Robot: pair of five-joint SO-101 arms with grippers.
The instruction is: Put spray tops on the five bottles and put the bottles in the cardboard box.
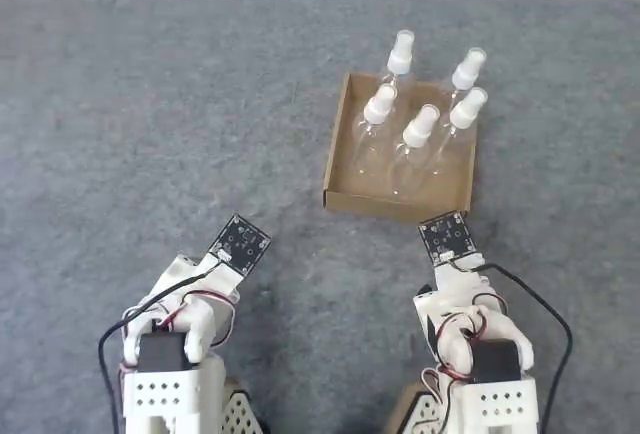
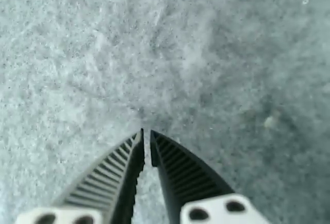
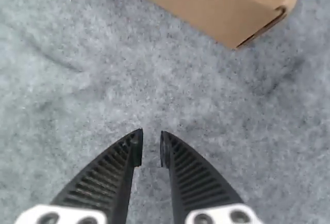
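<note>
Left gripper [image 2: 146, 133]: your left arm's fingers are pressed almost together, with only a hairline between the tips, and they grip nothing. They hang over bare grey carpet [image 2: 216, 53].
Right gripper [image 3: 150, 136]: your right arm's fingers are slightly parted, with a narrow gap between the tips and nothing in it. They point at the carpet just short of the box.
Arms: in the high view both sit at the near edge of the table. Your left arm is well away from the box, and your right arm's wrist is just in front of the box's near wall.
Cardboard box [image 1: 395, 202]: it stands on the carpet beyond your right arm. One of its corners shows in the right wrist view [image 3: 206, 7].
Bottles [image 1: 372, 149]: all five clear bottles stand upright inside the box, three in the nearer row and two behind.
Spray tops [image 1: 421, 124]: every bottle has a white top on it.
</note>
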